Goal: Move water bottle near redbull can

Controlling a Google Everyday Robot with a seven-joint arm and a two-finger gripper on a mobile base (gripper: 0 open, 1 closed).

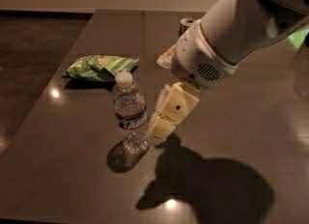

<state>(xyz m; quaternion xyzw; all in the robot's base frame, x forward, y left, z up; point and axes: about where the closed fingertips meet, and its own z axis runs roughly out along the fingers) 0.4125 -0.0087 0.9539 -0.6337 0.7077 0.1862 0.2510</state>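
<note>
The water bottle (129, 113), clear with a white cap and a label band, stands upright on the dark table (58, 160), left of centre. My gripper (161, 95) is open just to the right of the bottle, and its lower cream finger (170, 111) is close beside the bottle's lower half. The bottle is not between the fingers. Only the top of the redbull can (186, 23) shows at the back of the table. The rest of the can is hidden behind my white arm (231, 35).
A green snack bag (99, 67) lies flat behind and to the left of the bottle. The arm casts a large shadow (207, 184) on the front right of the table. The table's left edge runs diagonally next to the dark floor.
</note>
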